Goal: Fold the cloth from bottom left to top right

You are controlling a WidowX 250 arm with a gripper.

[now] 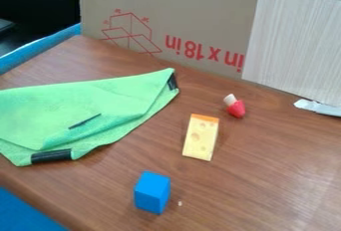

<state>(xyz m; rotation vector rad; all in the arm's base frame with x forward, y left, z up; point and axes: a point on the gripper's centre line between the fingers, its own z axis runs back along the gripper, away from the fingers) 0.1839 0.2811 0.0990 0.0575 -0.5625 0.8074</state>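
- Camera view, green cloth (100,103): on the left of the desk (266,175), spread unevenly, with overlapping folds; its left part runs out of the frame.
- Camera view, lower black strip (51,156): on the cloth's near edge. Risk: a pinch here may slip or lift poorly, the strip probably being stiffer than the fabric.
- Camera view, end effector: out of the frame; spread, pressed together or pinching, cannot tell.
- Camera view, folds: risk of a grasp that takes several layers, dragging the whole cloth instead of turning its corner.
- Camera view, near left corner: close to the desk's edge. Risk: an awkward, shallow approach that misses the fabric.
- Camera view, toy cheese wedge (200,138): right of the cloth, apart from it. Risk: knocked if the carry swings wide.
- Camera view, blue block (152,192): nearer the front, apart from the cloth. Risk: bumped by a low sweep.
- Camera view, upper right corner: risk of bunching if release comes early.
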